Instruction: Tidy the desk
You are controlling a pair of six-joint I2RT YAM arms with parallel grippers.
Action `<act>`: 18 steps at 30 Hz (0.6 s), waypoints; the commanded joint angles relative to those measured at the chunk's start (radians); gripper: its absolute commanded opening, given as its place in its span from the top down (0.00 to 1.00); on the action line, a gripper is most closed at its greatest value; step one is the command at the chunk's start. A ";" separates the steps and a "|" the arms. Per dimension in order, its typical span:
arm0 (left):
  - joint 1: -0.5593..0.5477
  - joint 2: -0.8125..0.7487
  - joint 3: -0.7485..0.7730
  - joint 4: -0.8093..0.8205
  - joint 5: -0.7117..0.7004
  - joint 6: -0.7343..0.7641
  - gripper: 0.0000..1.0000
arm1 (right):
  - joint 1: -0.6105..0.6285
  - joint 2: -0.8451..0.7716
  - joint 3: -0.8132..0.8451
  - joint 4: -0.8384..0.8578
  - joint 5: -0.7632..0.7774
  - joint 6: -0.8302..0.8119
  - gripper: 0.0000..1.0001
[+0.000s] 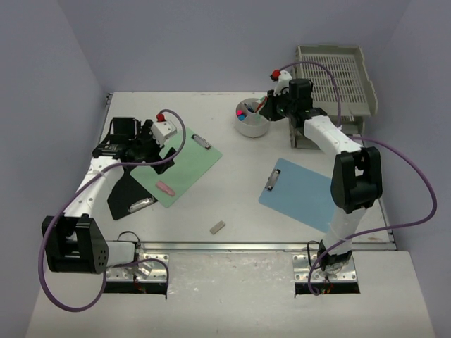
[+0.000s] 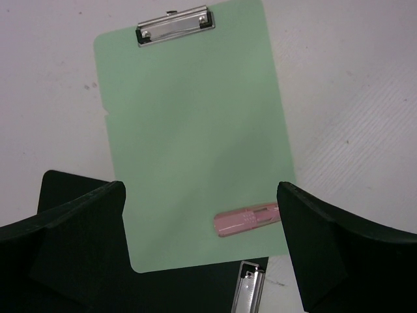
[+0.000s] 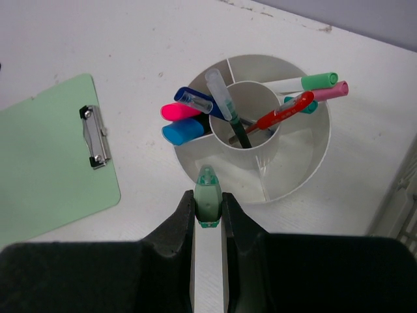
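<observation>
From above, the white desk (image 1: 232,204) fills the floor between the lilac walls; the left gripper (image 1: 156,153) hangs over a green clipboard (image 1: 187,165) that lies partly across a black clipboard (image 1: 125,193); a pink eraser-like block (image 1: 165,187) rests on the green board; a blue clipboard (image 1: 299,193) lies to the right, a small grey block (image 1: 218,227) near the front rail; at the back the right gripper (image 1: 266,105) sits just beside a round white pen holder (image 1: 254,130), with a grey slotted tray (image 1: 352,77) behind it

From the left wrist, the fingers (image 2: 71,241) stand wide apart and hold nothing; the green board lies below them, its metal clip (image 2: 174,27) at the far end and the pink block between them

From the right wrist, the jaws are narrow, pinching a white marker with a green cap (image 3: 208,195); its tip is above the holder's near rim; the holder contains a pink highlighter (image 3: 179,111), a blue highlighter (image 3: 182,131) and a red pen (image 3: 280,114)
</observation>
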 commanded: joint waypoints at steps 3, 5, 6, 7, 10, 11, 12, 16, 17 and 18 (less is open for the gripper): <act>0.011 0.021 -0.028 -0.037 0.014 0.185 0.00 | 0.009 0.033 0.057 0.054 0.001 0.019 1.00; 0.010 0.026 -0.040 -0.022 0.005 0.206 0.00 | 0.012 0.045 0.062 0.054 0.007 0.010 1.00; 0.009 0.033 -0.041 -0.025 0.002 0.223 0.00 | 0.013 0.054 0.064 0.054 0.009 0.006 1.00; 0.010 0.044 -0.040 -0.034 -0.001 0.244 0.01 | 0.015 0.062 0.065 0.054 0.012 0.002 1.00; 0.010 0.070 -0.039 -0.092 -0.006 0.375 0.02 | 0.022 0.079 0.064 0.053 0.019 -0.012 1.00; 0.011 0.077 -0.041 -0.125 -0.003 0.455 0.03 | 0.026 0.084 0.063 0.053 0.024 -0.018 1.00; 0.011 0.080 -0.047 -0.147 -0.004 0.553 0.05 | 0.027 0.090 0.062 0.054 0.028 -0.021 1.00; 0.009 0.094 -0.076 -0.281 -0.027 0.849 0.09 | 0.034 0.108 0.075 0.049 0.037 -0.025 0.69; 0.010 0.103 -0.082 -0.307 -0.045 0.953 0.10 | 0.034 0.109 0.084 0.037 0.037 -0.024 0.53; 0.011 0.117 -0.084 -0.339 -0.059 1.016 0.11 | 0.035 0.107 0.089 0.031 0.037 -0.022 0.43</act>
